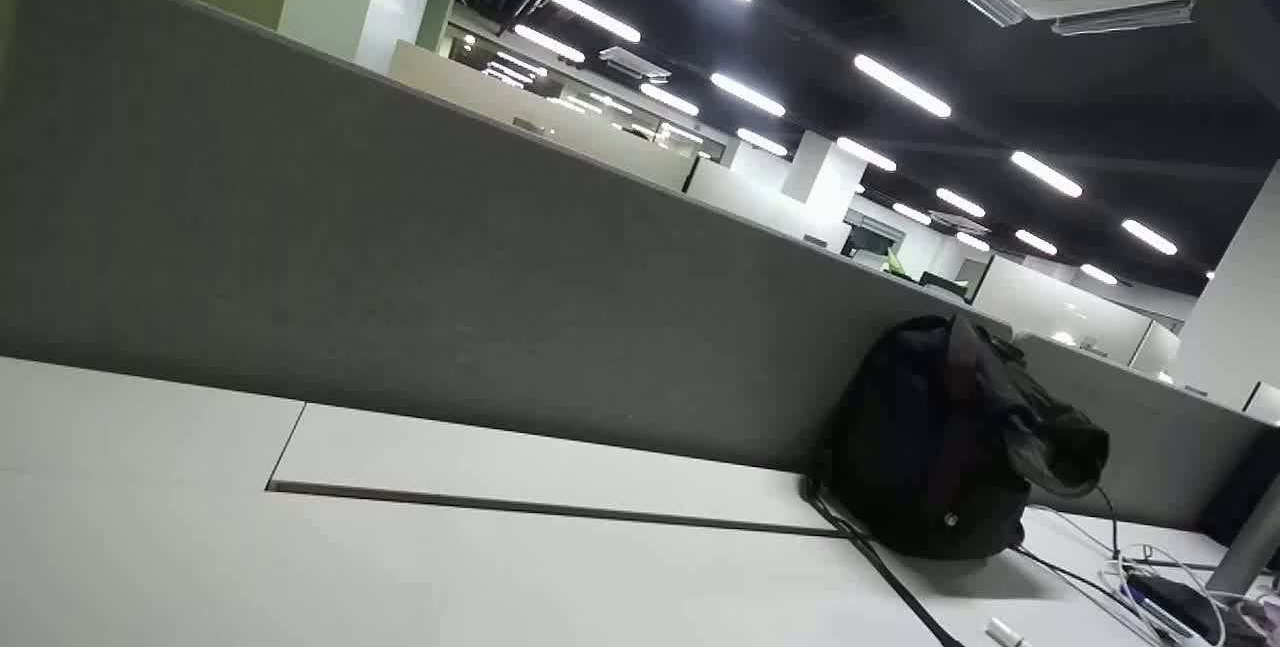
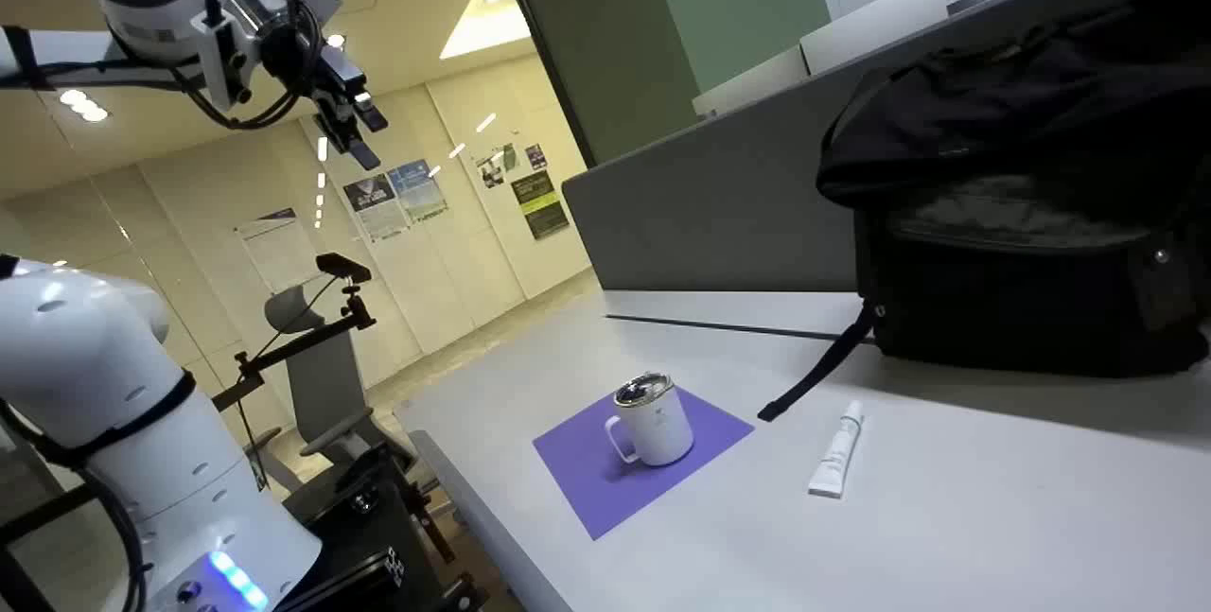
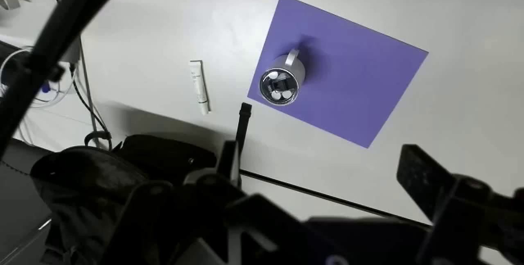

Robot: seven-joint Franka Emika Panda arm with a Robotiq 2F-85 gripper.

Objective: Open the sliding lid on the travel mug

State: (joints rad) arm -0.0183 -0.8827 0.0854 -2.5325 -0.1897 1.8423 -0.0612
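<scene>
the gripper (image 3: 320, 154), spread wide and empty, hangs well apart from the mug (image 2: 663, 432); reaching and sliding the lid (image 3: 279, 86) apparently remain.

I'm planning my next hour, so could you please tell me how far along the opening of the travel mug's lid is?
Done: the mug stands upright on the purple mat, its lid on; whether that is slid open, I cannot tell. In hand: nothing; the end effector is open, well apart from the mug. Left: most likely reaching the lid and sliding it open.
</scene>
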